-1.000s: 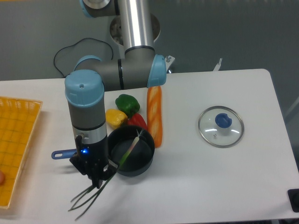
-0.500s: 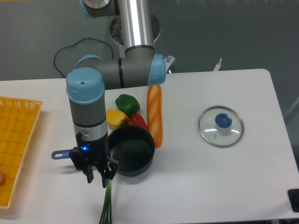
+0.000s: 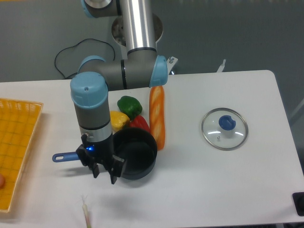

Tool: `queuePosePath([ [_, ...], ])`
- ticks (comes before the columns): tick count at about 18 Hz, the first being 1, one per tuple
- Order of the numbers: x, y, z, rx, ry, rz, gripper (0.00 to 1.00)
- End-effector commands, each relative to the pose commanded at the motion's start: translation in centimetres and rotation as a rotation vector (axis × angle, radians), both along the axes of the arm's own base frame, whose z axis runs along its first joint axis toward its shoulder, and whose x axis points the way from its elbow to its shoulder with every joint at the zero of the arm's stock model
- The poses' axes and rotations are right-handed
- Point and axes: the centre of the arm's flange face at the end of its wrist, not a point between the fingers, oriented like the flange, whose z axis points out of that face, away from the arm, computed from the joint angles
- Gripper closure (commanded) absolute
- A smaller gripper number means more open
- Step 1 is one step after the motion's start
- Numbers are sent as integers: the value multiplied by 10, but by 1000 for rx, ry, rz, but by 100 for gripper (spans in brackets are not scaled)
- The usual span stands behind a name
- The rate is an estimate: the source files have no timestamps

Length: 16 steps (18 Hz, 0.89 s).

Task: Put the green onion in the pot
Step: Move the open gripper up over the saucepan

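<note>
Since the earlier frames the green onion (image 3: pixel 86 212) has left the pot and the gripper: a second ago its pale end lay across the pot's mouth, now only a thin pale stalk shows at the table's front edge, at about seven o'clock from the pot, its leaves cut off by the bottom of the view. Above it the gripper (image 3: pixel 105 173) hangs with its fingers apart and nothing between them, just beside the near-left rim of the pot (image 3: pixel 135 153), whose blue handle points out toward nine o'clock behind the wrist. The pot looks empty, though the arm covers part of its left side. Beyond it, at twelve o'clock, the peppers (image 3: pixel 128 105) crowd together and a long orange loaf (image 3: pixel 157 116) lies against the rim. The onion so close to the edge is the risk: a careless re-grasp could push it off the table, and how much of it overhangs cannot be made out.
</note>
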Motion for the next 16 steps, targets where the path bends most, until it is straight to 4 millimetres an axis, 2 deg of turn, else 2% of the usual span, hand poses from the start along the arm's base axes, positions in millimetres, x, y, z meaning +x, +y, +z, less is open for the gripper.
queuePosePath([
  [3,-25,-16,9,4,13,24,21],
  [4,-29,-24,19,14,22,32,20],
  [7,-44,-35,25,17,33,31,20],
  [9,-47,-41,36,23,50,19,19],
  [12,-54,-49,33,2,58,6,15],
  [14,-57,-59,31,-20,65,-17,9],
  [15,-60,-68,29,-39,73,-29,1],
  [16,-58,-74,33,-49,81,-45,0],
])
